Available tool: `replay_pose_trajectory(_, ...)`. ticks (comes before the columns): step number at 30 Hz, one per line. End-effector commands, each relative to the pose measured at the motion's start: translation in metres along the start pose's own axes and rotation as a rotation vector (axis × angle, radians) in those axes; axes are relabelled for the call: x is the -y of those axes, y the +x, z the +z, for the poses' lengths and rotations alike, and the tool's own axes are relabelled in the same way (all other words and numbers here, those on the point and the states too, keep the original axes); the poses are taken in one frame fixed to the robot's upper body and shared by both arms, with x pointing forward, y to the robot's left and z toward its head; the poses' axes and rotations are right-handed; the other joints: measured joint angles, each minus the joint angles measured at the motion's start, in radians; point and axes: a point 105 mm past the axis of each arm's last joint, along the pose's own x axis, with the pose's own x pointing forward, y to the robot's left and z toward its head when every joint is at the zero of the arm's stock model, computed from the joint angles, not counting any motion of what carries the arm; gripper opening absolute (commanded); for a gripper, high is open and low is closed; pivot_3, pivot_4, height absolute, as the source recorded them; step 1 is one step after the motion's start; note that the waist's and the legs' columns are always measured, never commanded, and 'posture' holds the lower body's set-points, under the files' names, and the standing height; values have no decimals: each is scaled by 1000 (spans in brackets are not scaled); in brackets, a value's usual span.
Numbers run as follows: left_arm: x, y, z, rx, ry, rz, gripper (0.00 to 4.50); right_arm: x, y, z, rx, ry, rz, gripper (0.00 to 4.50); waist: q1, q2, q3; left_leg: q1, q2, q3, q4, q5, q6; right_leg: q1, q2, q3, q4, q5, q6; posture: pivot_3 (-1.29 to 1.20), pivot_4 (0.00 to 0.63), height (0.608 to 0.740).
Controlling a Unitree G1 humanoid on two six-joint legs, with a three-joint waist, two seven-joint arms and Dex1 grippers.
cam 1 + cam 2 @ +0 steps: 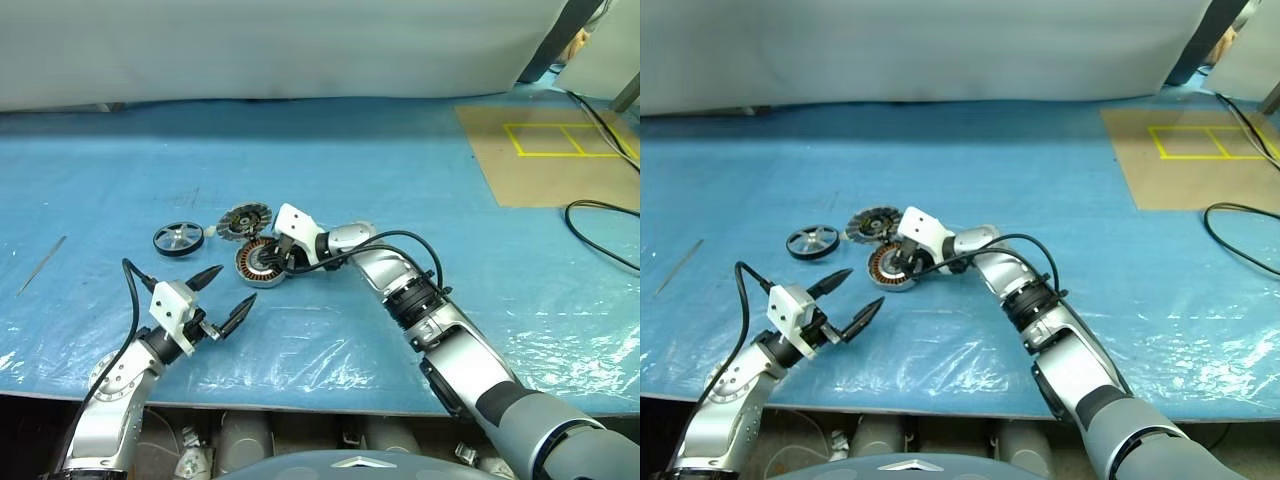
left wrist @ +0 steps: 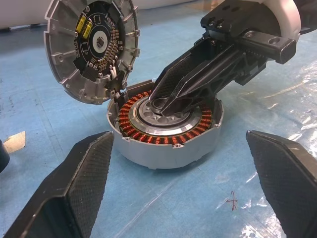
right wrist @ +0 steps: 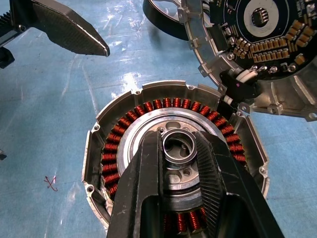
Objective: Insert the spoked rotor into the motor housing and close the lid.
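We see a blue table (image 1: 420, 170) under a clear plastic sheet, with a white backdrop at the far edge and a brown board marked in yellow tape (image 1: 545, 150) at the far right. The motor housing (image 3: 176, 163) sits near the middle of the table, its ring of copper windings facing up. The lid (image 2: 91, 47) leans tilted against the housing's far left rim, its circuit-board face turned toward us, and appears joined to the housing by short wires, though the link is too small to be sure. The spoked rotor (image 1: 178, 238) lies flat further left, just beside the lid and apart from the housing.

The right gripper (image 3: 181, 148) reaches in from the right, pointing leftward and down into the housing. Its two fingers are drawn close around the silver ring at the housing's centre, one on each side and touching it.

The left gripper (image 1: 222, 301) hovers nearer to us and left of the housing, its fingers spread wide with nothing between them, aimed toward the housing and well short of it.
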Motion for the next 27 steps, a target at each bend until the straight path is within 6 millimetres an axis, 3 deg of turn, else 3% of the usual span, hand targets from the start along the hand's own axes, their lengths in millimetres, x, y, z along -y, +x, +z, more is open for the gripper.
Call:
replay_pose_trajectory(1, 1, -1, 8, 25, 25, -4, 4500, 2, 0, 3, 10, -9, -10, 560, 0, 0, 0, 0, 0, 0, 0, 0, 0, 0, 0, 0, 0, 0, 0, 0, 150, 740)
replay_pose_trajectory(10, 1, -2, 8, 22, 25, -3, 4500, 2, 0, 1, 6, -3, -6, 560, 0, 0, 0, 0, 0, 0, 0, 0, 0, 0, 0, 0, 0, 0, 0, 0, 150, 740)
replay_pose_trajectory(16, 1, -3, 6, 17, 25, -1, 4500, 5, -2, 9, 50, 14, -12, 2620, 0, 0, 0, 0, 0, 0, 0, 0, 0, 0, 0, 0, 0, 0, 0, 0, 150, 740)
replay_pose_trajectory(19, 0, -3, 6, 15, 25, -1, 4500, 11, -7, 19, 104, 50, -22, 2620, 1, 0, 0, 0, 0, 0, 0, 0, 0, 0, 0, 0, 0, 0, 0, 0, 150, 740)
replay_pose_trajectory(22, 0, -1, 6, 15, 25, -6, 4500, 14, -8, 23, 122, 73, -31, 1965, 1, 0, 0, 0, 0, 0, 0, 0, 0, 0, 0, 0, 0, 0, 0, 0, 150, 740)
replay_pose_trajectory(27, 0, 2, 8, 17, 26, -13, 4500, 8, -5, 19, 115, 76, -19, 312, 0, 0, 0, 0, 0, 0, 0, 0, 0, 0, 0, 0, 0, 0, 0, 0, 150, 740)
